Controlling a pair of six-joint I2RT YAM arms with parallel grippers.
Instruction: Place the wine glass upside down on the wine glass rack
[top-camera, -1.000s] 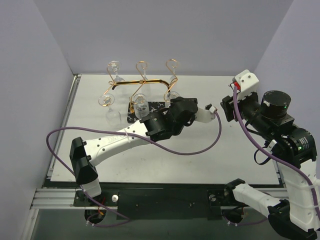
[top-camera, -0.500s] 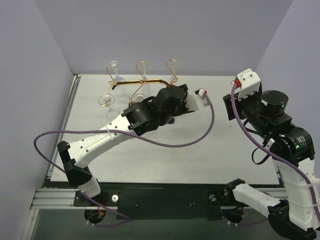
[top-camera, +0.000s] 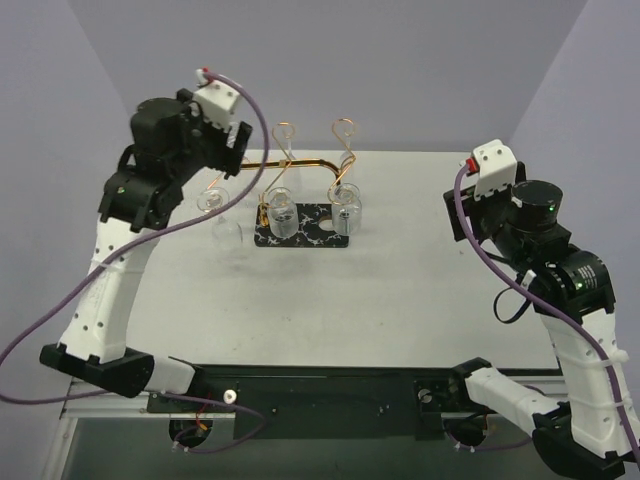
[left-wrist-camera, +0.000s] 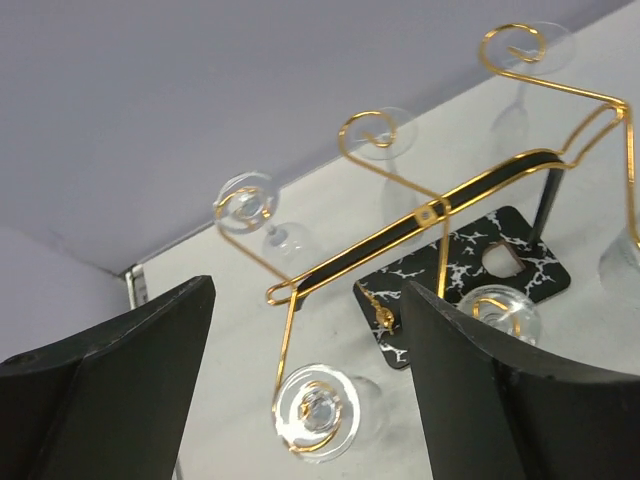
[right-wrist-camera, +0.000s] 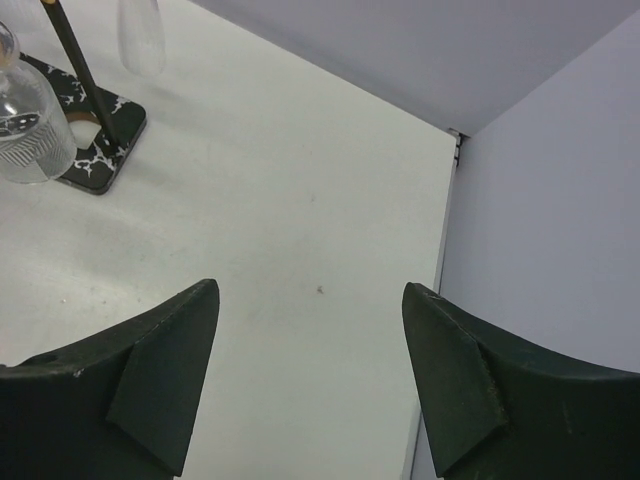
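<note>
Since a second ago the left arm has pulled off the right end of the wine glass rack and now sits high, up-left of the rack, with the left fingers spread wide and nothing between them. The wine glass hangs bowl-down at the rack's right end, clear of both arms, so placement looks done. The right fingers are well right of the rack over the bench, also wide and empty.

Soft, even light from above — the tabletop reads bright white edge to edge. Only a faint shadow beside the wine glass rack near the far edge — all three views sharp.
</note>
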